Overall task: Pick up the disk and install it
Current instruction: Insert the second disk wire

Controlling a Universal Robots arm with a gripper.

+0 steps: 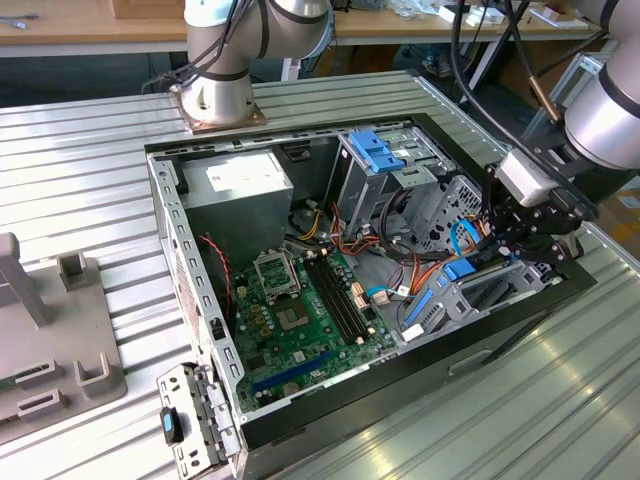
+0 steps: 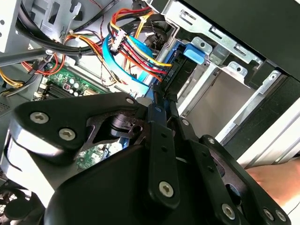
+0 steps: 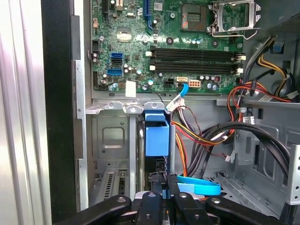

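The disk [image 3: 157, 133] stands on edge in the grey drive cage [image 1: 480, 295] at the front corner of the open computer case, on the exterior view's right. Its bright blue carrier frame [image 1: 432, 300] faces the motherboard. In the second wrist view the disk's thin dark edge [image 2: 171, 77] runs up from the fingertips beside a blue tab [image 2: 193, 51]. My gripper [image 3: 161, 178] reaches down into the cage, its black fingers [image 2: 157, 117] drawn close together on that edge. From outside, the gripper [image 1: 497, 250] hangs just over the cage.
Red, yellow and blue cables [image 2: 136, 51] crowd the space beside the cage. The green motherboard [image 1: 300, 310] fills the case floor, with the grey power supply [image 1: 235, 185] and another blue-fronted bay [image 1: 380, 150] behind. A person's hand [image 2: 276, 183] rests by the case's edge.
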